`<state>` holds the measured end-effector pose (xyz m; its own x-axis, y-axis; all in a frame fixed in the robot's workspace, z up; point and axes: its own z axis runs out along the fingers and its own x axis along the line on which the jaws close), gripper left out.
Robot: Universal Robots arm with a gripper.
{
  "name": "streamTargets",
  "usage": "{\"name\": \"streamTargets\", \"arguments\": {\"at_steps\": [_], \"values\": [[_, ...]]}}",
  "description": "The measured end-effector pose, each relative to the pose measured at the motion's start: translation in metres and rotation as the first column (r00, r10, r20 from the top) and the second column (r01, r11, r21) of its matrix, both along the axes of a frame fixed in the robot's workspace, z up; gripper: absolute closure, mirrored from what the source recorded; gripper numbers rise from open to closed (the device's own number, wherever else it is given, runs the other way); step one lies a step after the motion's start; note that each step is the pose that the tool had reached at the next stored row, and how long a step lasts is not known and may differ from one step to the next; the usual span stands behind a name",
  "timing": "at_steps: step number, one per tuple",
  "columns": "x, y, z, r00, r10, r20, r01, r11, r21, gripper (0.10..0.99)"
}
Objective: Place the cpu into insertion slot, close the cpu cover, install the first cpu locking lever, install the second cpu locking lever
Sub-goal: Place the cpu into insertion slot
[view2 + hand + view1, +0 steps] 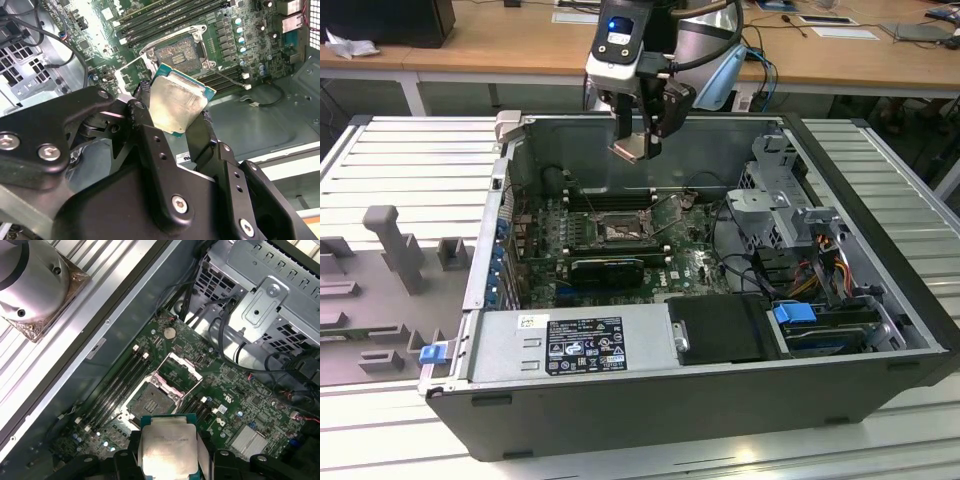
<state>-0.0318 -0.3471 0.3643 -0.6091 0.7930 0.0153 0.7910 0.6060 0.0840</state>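
Clamping the cpu (177, 107), claw (173, 106) hovers over insertion slot (181, 50).

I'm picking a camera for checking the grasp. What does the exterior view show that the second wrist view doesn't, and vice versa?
The exterior view adds the open case on the slatted table, its power supply, and the hand poised above it. The second wrist view adds a close look at the fingers clamping the cpu by opposite edges. Both share the held cpu and the open insertion slot beneath.
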Motion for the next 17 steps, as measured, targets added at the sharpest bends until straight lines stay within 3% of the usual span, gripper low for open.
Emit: {"name": "streamTargets", "arguments": {"at_steps": [17], "values": [[0.0,0.0,0.0,0.9981,-0.062,0.0,0.062,0.9981,0.0,0.557]]}}
